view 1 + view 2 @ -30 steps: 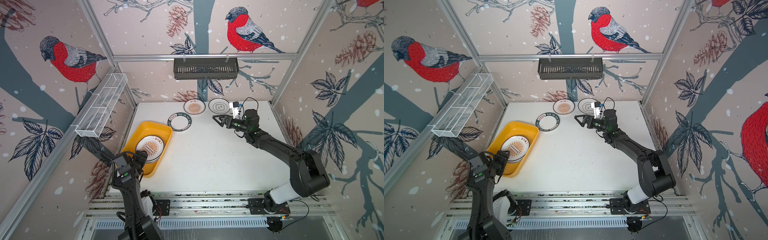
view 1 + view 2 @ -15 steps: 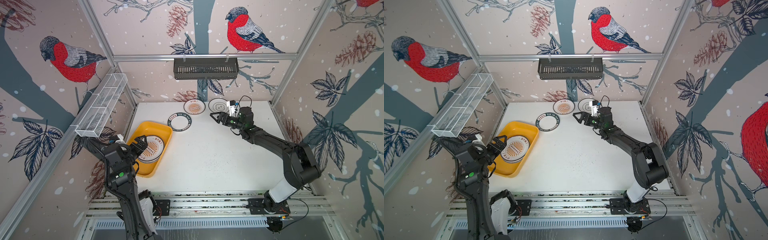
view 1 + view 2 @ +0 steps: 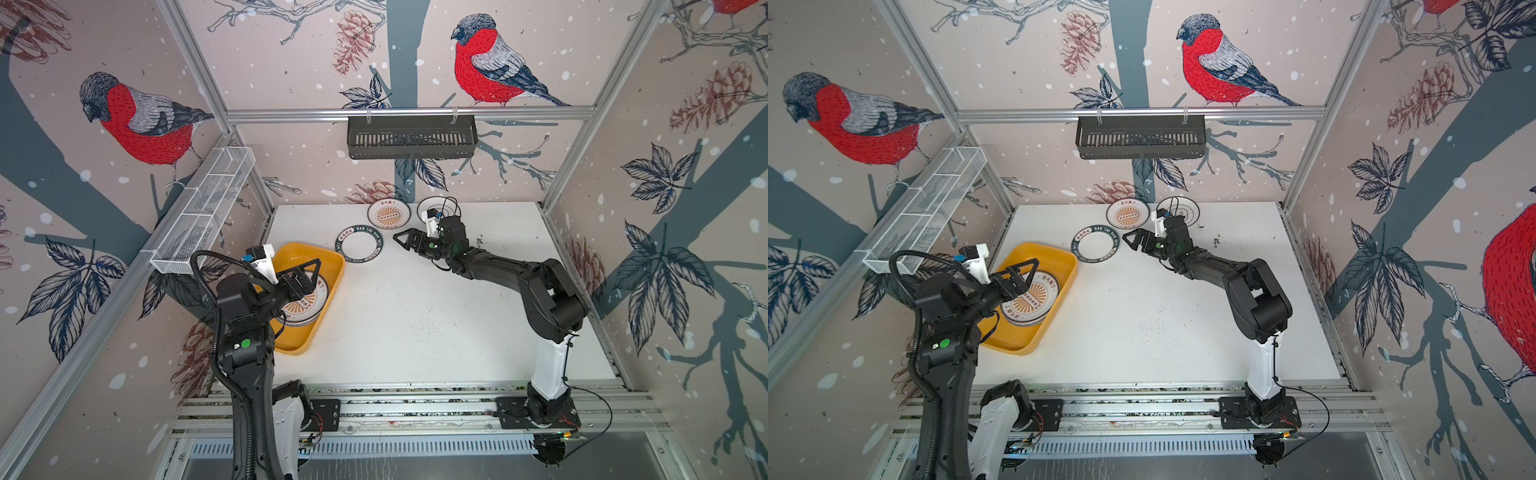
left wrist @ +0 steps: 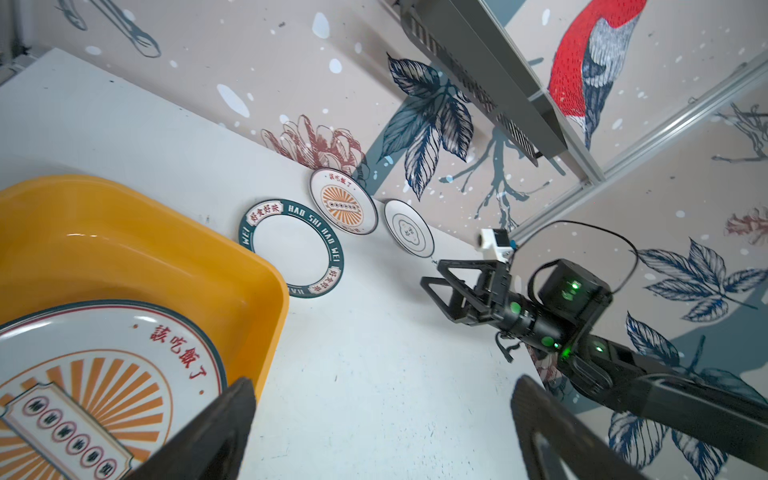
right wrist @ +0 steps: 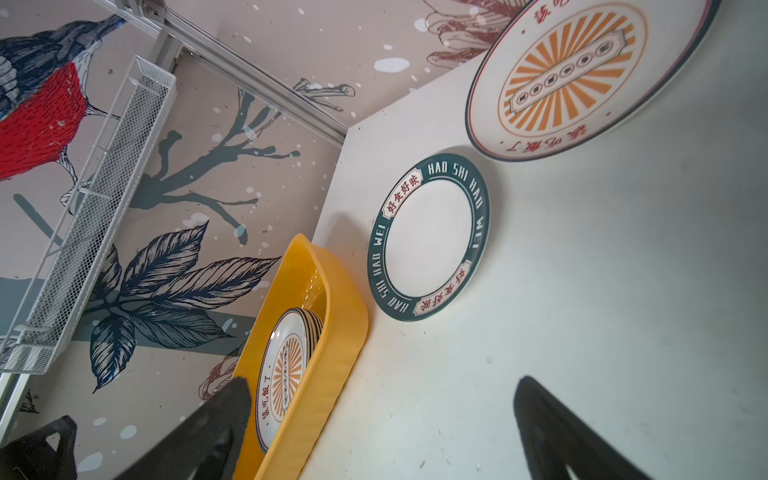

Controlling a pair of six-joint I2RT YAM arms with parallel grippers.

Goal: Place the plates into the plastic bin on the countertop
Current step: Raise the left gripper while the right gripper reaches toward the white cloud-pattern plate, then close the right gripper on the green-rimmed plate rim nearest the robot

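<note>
Bird-patterned walls frame the white countertop (image 3: 415, 316). At its left the plastic bin (image 3: 297, 343) holds a stack of plates (image 3: 307, 311), and the left gripper (image 3: 312, 275) hangs over it, jaws spread wide and empty; a drop looks finished. Just beside the bin's far corner lies the green-lettered plate (image 3: 359, 245). A sunburst plate (image 3: 389, 215) and a black-rimmed plate (image 3: 428, 204) sit by the back wall. The right gripper (image 3: 402, 243) hovers near them, jaws wide apart, holding nothing. Next, it likely must lower onto one rim and pinch.
</note>
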